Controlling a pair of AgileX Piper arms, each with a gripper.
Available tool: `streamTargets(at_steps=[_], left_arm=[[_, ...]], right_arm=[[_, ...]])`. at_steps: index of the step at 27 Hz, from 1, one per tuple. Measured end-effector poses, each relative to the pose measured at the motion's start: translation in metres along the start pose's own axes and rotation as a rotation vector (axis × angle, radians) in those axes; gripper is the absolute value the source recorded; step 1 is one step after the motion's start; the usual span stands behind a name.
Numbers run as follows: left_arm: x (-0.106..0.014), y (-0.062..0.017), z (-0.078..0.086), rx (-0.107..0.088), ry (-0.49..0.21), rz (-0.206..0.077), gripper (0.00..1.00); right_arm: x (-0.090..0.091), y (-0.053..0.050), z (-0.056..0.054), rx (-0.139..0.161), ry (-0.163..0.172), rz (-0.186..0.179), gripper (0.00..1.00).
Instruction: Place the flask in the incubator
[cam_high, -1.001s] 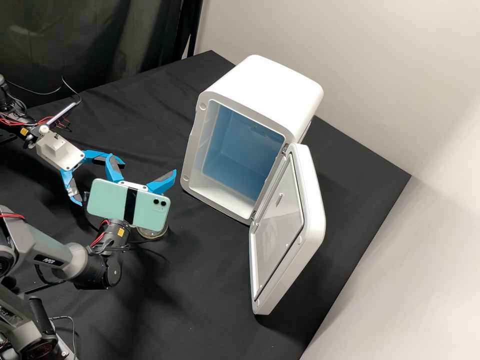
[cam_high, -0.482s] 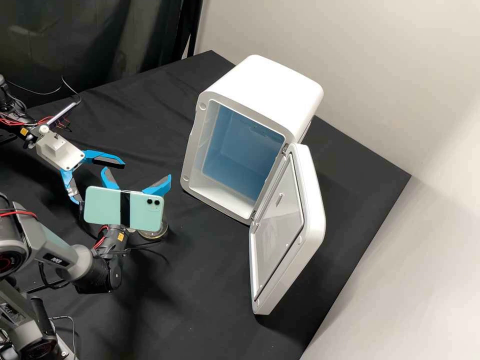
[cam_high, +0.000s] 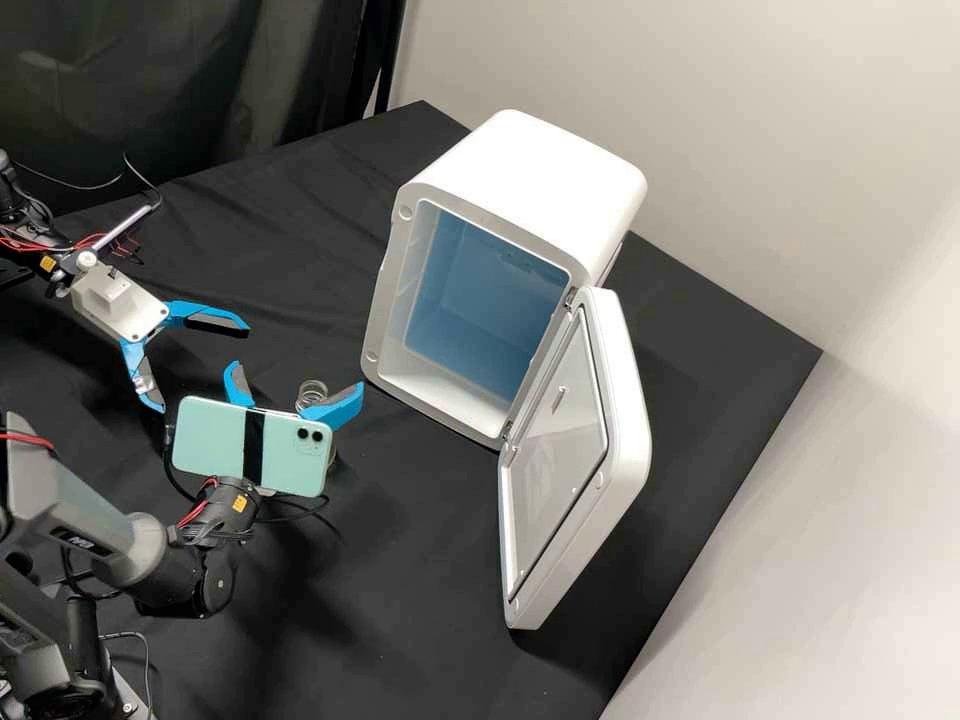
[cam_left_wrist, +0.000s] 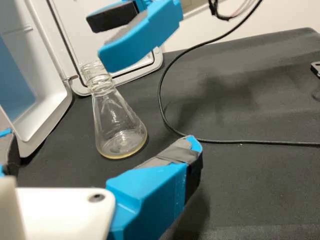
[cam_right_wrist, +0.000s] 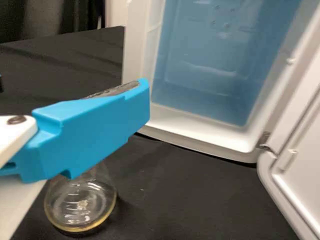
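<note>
Low before the incubator (cam_high: 520, 180), the right hand (cam_high: 295, 385) hangs open beside the standing flask (cam_high: 316, 392).

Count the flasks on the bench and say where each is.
1. The flask stands upright on the bench at the right gripper, before the open incubator. More could hide behind it.

bench (cam_high: 300, 200) | incubator (cam_high: 520, 190) stands mid-frame on it | door (cam_high: 590, 470) swung out to lower right | flask (cam_high: 313, 388) upright on bench, left of incubator's opening | right gripper (cam_high: 293, 385) beside flask neck | left gripper (cam_high: 200, 365) further left, apart
</note>
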Motion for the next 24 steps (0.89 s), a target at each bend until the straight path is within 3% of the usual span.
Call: streamTargets(at_steps=[2,5,8,14,21,24], left_arm=[[0.0,0.0,0.0,0.002,-0.001,0.0,1.0],[0.0,0.0,0.0,0.001,0.001,0.0,1.0],[0.0,0.0001,0.0,-0.001,0.004,0.001,1.0],[0.0,0.0001,0.0,-0.001,0.004,0.001,1.0],[0.0,0.0001,0.0,-0.001,0.004,0.001,1.0],[0.0,0.0001,0.0,-0.001,0.004,0.001,1.0]], right_arm=[[-0.002,0.002,0.001,-0.004,-0.008,0.01,1.0],[-0.001,-0.001,0.004,0.013,-0.012,-0.009,1.0],[0.003,-0.011,0.012,0.063,-0.013,-0.069,1.0],[0.011,-0.021,0.027,0.123,-0.02,-0.138,1.0],[0.017,-0.036,0.035,0.155,-0.009,-0.213,1.0],[0.017,-0.037,0.035,0.158,-0.006,-0.222,1.0]])
